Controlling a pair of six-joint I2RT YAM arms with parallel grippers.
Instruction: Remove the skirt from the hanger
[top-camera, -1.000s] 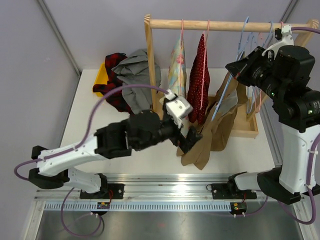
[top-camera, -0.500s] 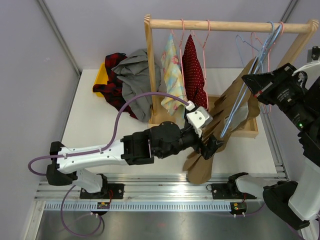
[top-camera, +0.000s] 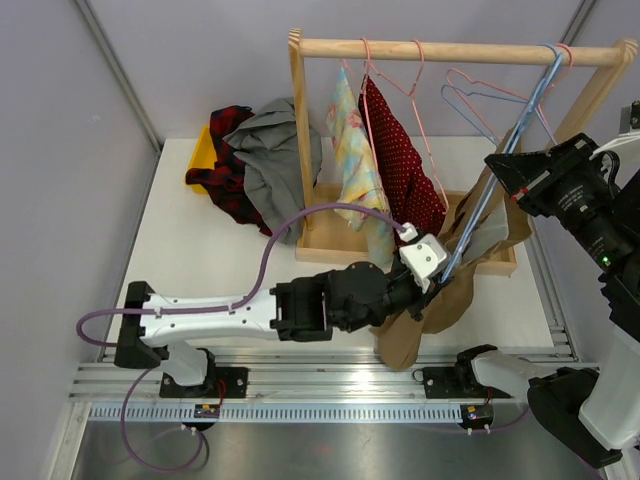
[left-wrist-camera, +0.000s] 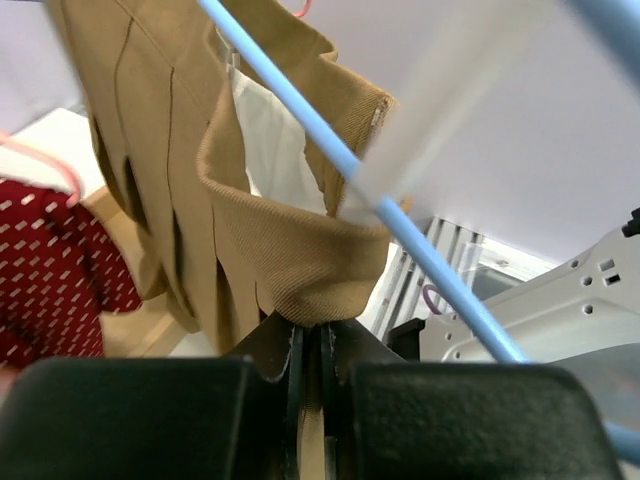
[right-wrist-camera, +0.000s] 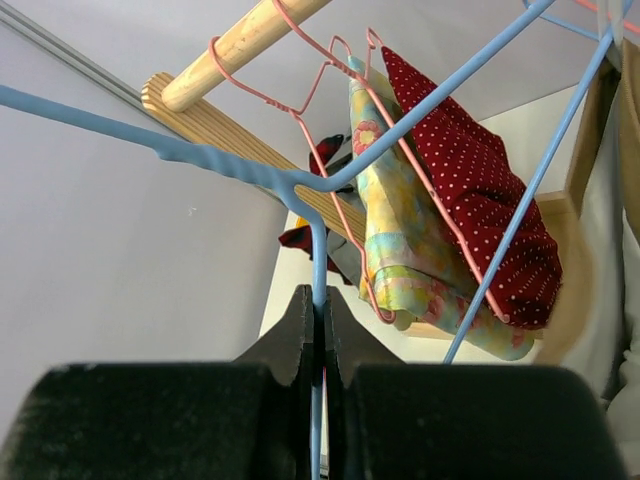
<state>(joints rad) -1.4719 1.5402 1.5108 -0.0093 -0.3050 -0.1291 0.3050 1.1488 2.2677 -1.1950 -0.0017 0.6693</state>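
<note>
The tan skirt hangs off a blue hanger whose hook is on the wooden rail at the right. My left gripper is shut on a fold of the skirt's edge, which shows close up in the left wrist view; its jaws pinch the cloth. The hanger's blue bar crosses just above. My right gripper is shut on the blue hanger's wire below its bend; the fingers are tight against it.
A red dotted garment and a floral one hang on pink hangers to the left of the skirt. The rack's wooden upright and base tray stand mid-table. A heap of grey and plaid clothes lies at the back left.
My left gripper has moved right and nearer while open, then shut on the skirt. The blue hanger has tilted and the hanging garments have swung right.
</note>
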